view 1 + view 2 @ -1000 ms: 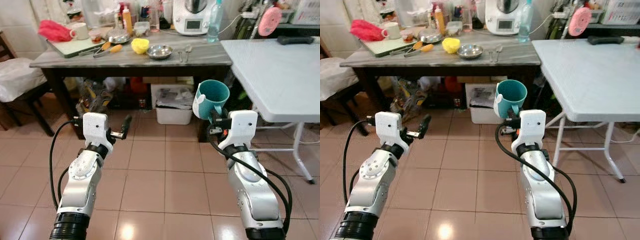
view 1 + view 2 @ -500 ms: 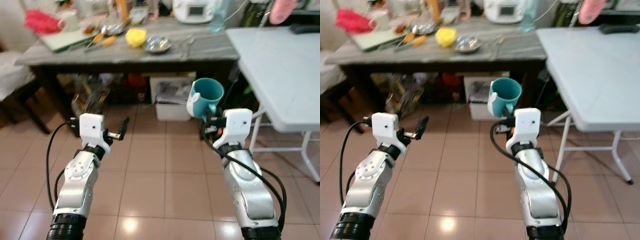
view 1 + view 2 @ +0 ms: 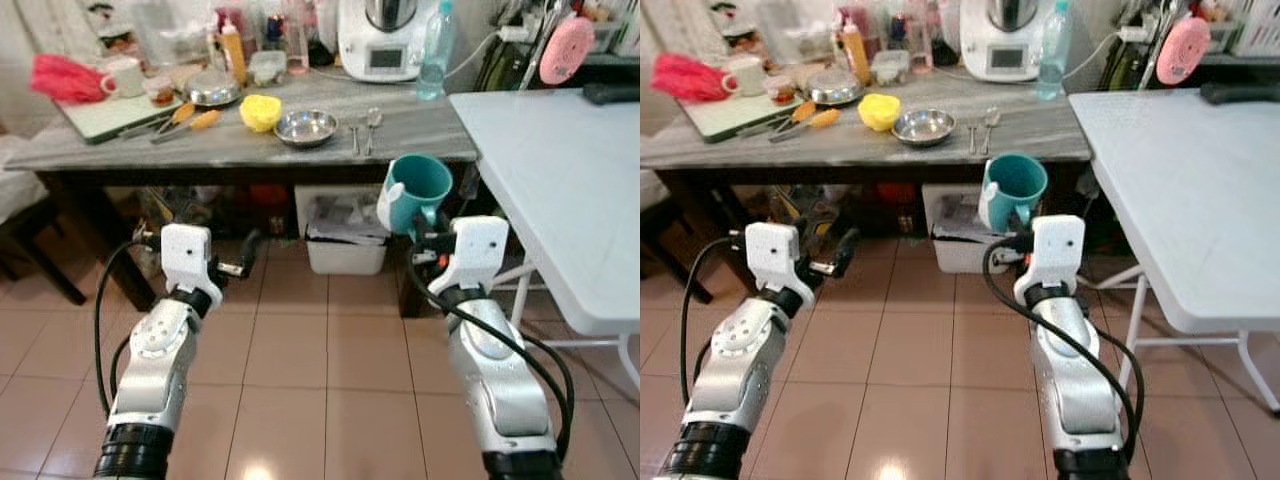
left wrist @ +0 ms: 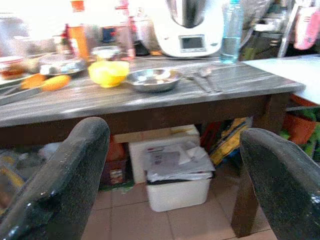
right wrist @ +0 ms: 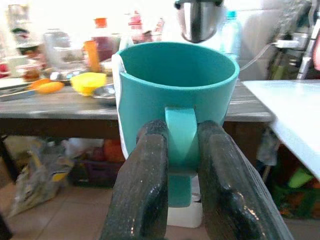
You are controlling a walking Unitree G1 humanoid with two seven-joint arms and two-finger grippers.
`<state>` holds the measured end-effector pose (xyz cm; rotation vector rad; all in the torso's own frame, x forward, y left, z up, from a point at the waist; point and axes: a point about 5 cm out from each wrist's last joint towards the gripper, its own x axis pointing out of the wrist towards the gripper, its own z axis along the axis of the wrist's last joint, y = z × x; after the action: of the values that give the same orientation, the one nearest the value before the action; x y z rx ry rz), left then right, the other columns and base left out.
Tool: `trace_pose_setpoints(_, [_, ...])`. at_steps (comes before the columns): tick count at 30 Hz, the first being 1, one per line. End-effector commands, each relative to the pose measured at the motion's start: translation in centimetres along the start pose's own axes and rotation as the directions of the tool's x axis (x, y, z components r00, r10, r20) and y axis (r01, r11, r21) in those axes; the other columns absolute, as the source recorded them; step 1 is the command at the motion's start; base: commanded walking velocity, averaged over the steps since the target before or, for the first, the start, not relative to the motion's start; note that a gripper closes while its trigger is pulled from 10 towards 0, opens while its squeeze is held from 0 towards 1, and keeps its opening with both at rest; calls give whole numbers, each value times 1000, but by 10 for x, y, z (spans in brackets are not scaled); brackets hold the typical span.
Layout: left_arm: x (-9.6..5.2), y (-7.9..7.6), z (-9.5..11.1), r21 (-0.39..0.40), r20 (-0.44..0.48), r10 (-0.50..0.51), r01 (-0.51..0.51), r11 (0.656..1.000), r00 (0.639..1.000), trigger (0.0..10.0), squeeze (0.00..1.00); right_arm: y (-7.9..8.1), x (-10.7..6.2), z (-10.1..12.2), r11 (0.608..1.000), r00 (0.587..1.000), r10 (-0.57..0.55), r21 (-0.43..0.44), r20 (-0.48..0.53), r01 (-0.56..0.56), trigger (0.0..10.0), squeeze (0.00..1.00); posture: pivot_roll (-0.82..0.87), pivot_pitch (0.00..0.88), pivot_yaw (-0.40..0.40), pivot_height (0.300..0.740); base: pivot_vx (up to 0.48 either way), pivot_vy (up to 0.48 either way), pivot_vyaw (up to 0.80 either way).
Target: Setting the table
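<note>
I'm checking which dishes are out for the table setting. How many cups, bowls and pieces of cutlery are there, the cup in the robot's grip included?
Cups: 2, a teal cup clamped by its handle in the right gripper and a white mug.
Bowls: 2, a yellow bowl and a steel bowl.
Cutlery: 2 pieces, side by side.
Total: 6.

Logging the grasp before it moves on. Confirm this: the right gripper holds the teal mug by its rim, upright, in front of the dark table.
Not by its rim. The right gripper holds the teal mug by its handle, the jaws shut on either side of it, as the right wrist view shows. The rest stands: the mug is upright, in front of the dark table.
</note>
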<state>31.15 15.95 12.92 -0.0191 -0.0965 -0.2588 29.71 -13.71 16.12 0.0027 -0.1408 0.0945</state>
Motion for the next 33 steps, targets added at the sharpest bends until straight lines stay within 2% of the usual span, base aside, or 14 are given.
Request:
trace_pose_setpoints(1, [3,-4,4,5,10,-19,19,1000,1000,10000,0,-5,1,5,1000,1000,-16,-6,22,16,10000,0,-1,13,53,740,480,0,0])
trace_pose_setpoints(33, [5,-6,4,3,15,-22,22,1000,1000,10000,0,-5,1,6,1000,1000,-8,-30,29,9,10000,0,-5,6,53,740,480,0,31])
